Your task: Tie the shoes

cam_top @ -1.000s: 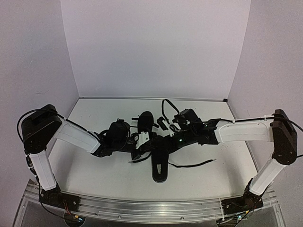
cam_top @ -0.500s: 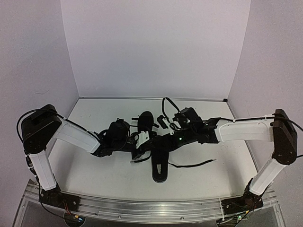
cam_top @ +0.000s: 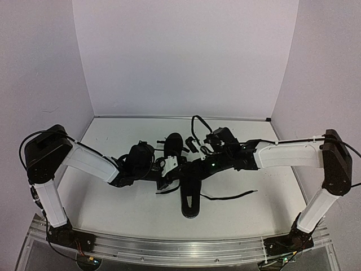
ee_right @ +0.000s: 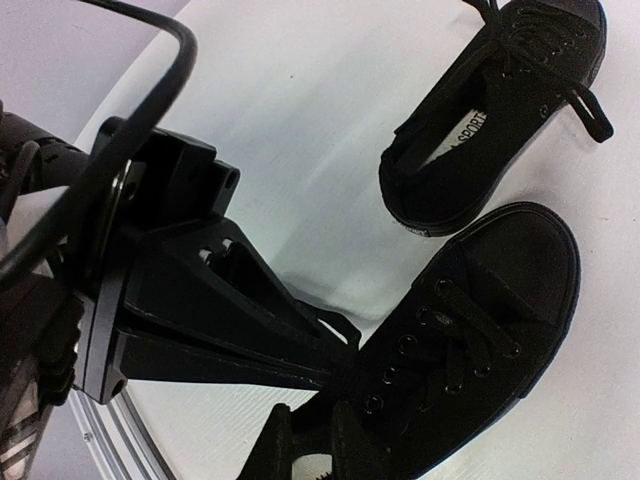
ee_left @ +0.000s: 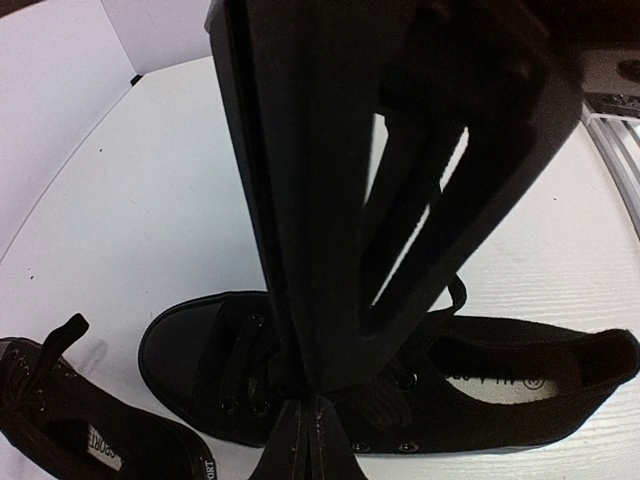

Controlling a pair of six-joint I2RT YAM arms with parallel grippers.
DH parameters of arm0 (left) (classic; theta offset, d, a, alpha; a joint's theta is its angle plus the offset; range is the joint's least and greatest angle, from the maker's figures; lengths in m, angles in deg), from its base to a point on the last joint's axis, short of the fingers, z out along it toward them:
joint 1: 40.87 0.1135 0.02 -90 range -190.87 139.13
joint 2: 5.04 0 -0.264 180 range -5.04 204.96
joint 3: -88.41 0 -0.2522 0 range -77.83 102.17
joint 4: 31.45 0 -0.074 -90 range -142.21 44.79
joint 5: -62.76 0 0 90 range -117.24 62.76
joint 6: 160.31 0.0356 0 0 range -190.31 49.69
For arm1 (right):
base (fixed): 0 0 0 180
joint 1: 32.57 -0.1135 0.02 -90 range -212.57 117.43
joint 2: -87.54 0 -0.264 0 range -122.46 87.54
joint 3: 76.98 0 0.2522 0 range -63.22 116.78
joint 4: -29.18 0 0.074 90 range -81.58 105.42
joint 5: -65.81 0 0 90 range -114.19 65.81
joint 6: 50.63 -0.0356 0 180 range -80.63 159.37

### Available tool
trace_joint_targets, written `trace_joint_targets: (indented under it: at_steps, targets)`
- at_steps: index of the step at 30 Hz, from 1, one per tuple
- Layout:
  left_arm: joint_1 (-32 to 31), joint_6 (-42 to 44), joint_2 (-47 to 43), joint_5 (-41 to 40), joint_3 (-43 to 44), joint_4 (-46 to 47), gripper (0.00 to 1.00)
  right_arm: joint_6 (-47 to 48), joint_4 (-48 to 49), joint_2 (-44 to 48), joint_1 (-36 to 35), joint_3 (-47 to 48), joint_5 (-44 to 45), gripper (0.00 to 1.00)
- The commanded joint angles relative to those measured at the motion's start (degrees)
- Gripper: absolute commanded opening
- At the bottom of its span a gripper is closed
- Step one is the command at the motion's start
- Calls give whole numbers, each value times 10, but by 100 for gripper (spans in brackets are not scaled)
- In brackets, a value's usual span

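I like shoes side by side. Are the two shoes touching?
Cannot tell. In the right wrist view the far shoe and near shoe seem to meet heel to toe, but black on black hides any gap.

place: likely a lab test cell | cues: bare white walls (cam_top: 186, 56), white table (cam_top: 130, 209), aluminium mounting rail (cam_top: 169, 247)

On the table (cam_top: 259, 217), the near shoe (cam_top: 190, 204) lies just before and right of the far shoe (cam_top: 173, 144).
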State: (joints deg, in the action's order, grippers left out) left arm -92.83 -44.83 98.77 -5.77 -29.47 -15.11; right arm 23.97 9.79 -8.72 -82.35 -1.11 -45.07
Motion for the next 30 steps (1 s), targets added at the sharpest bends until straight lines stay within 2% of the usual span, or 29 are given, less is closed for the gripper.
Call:
trace_joint_targets:
  at_steps: [1, 7, 14, 15, 17, 18, 20, 23, 30]
  targets:
    - [-1, -2, -30, 10, -1, 28, 0, 1, 1, -4, 4, 20, -7, 0]
    - [-1, -1, -36, 8, -14, 36, 3, -2, -2, 24, 9, 12, 4, 0]
    - [-1, -9, -33, -2, -13, 39, 0, -7, -6, 57, 20, 6, -4, 2]
    - [-1, -11, -31, -4, -10, 38, 0, -8, -6, 56, 21, 8, -12, 8]
    - [-1, -11, -29, -6, -6, 33, 0, -10, -5, 48, 21, 8, -26, 34]
    - [-1, -12, -29, -6, -6, 33, 0, -11, -5, 43, 21, 8, -30, 43]
    - [-1, -12, -30, -7, -5, 32, 0, -14, -5, 29, 21, 10, -41, 48]
    - [-1, -11, -33, -8, -5, 30, 0, -17, -3, 5, 21, 15, -54, 48]
    - [-1, -10, -34, -8, -5, 32, 0, -18, 1, -23, 21, 22, -55, 39]
